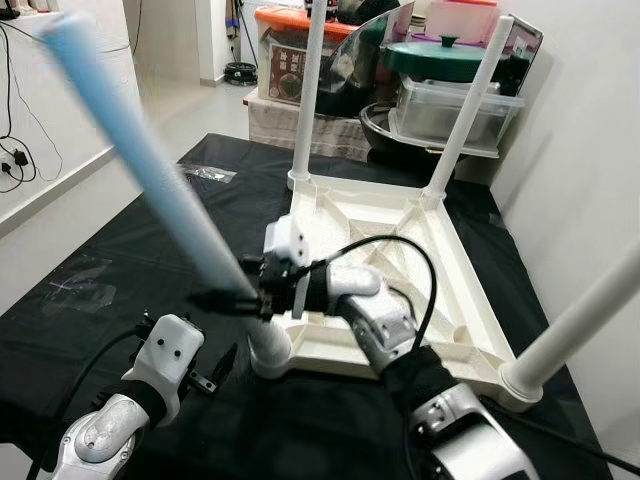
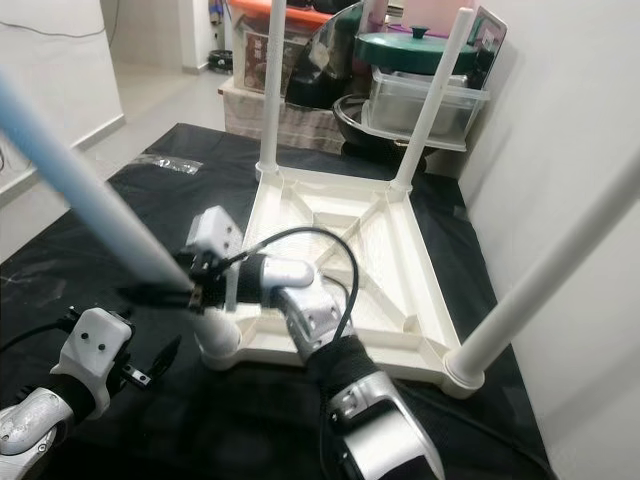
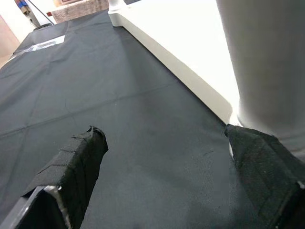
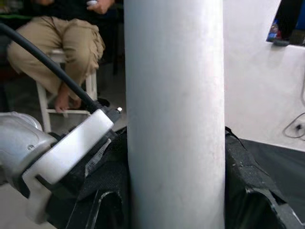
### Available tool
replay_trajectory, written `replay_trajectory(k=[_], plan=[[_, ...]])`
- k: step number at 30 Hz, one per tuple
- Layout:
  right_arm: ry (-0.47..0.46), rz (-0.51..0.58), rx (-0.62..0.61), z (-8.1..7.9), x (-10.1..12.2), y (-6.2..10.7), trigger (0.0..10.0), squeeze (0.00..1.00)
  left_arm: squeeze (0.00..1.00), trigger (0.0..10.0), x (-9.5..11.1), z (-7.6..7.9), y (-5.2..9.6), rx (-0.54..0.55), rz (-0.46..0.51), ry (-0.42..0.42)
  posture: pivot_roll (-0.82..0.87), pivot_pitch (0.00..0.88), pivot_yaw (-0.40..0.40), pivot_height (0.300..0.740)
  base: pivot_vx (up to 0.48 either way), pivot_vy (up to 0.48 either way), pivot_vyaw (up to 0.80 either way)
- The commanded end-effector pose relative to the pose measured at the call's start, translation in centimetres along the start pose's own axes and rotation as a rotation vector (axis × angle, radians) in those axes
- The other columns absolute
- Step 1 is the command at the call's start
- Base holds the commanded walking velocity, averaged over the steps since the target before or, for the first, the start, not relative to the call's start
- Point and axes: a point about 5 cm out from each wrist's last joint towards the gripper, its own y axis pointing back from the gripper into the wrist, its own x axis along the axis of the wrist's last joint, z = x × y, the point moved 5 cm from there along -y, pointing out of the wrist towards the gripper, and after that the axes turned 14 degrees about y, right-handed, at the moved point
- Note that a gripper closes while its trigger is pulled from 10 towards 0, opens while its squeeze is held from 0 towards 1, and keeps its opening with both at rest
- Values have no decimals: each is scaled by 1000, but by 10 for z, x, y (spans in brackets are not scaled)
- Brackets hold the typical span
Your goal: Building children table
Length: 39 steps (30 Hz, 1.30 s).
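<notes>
The right hand (image 1: 232, 298) clamps the tilted white table leg (image 1: 150, 170) at the near-left corner socket of the upturned children's table (image 1: 400, 270) (on the black tabletop (image 1: 120, 260)); the left hand (image 3: 162, 176) hovers beside it, fingers wide.

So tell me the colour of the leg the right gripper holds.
White leg, gripped by the right gripper; clearest in right wrist view.

Both eye views look forward and down from the head (a stereo pair) at the upturned table top (image 1: 400, 250) on the black desk (image 1: 120, 300). Each wrist view looks along its fingers (image 3: 71, 171), close in: the left low over the desk, the right against the leg (image 4: 174, 114).
</notes>
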Motion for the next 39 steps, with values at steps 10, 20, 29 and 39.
replay_trajectory(k=[10,20,29,39], plan=[[-215,-117,-371,47,-44,51,0,0,0,10000,-12,0,-2,8,-31,33,151,0,-128,740,0,0,0],[-303,-106,-669,68,-58,100,0,0,0,10000,-13,-4,-2,14,-37,32,137,0,-106,740,0,0,0],[-332,1,-820,76,-54,117,0,0,0,10000,-12,-8,-5,14,-36,21,130,0,-93,740,0,0,0],[-288,30,-854,59,-54,125,0,0,0,10000,-13,-10,-5,15,-37,15,114,0,-76,740,0,0,0]])
